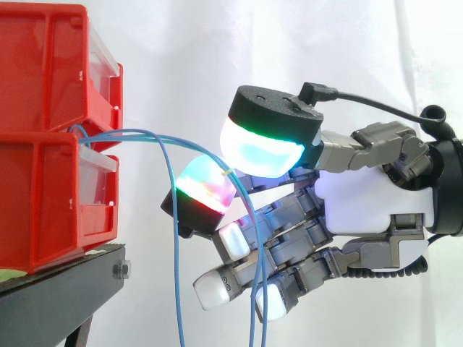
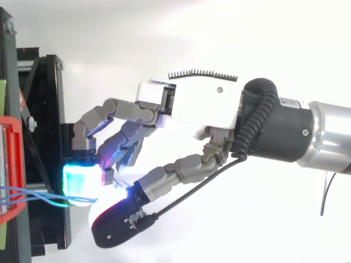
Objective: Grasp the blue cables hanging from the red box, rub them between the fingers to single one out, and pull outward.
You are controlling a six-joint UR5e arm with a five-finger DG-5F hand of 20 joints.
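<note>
Two red bins (image 1: 40, 79) are stacked at the left on a black stand (image 1: 58, 289). Thin blue cables (image 1: 145, 136) come out between the bins and run right to my hand (image 1: 369, 195). The cables are pinched between the large white-cyan thumb pad (image 1: 260, 148) and a red-green finger pad (image 1: 206, 184), and past the pinch they drop down beyond the view's lower edge. One strand (image 1: 173, 238) sags down earlier, left of the hand. From above, the hand (image 2: 192, 104) reaches left and the cables (image 2: 33, 196) lead from the red bin (image 2: 10, 164) to the cyan pad (image 2: 79, 181).
The lower red bin (image 1: 36, 202) has a clear drawer front facing the hand. The black stand's frame (image 2: 46, 109) lies just left of the fingertips in the top view. A white curtain (image 1: 188, 58) hangs behind.
</note>
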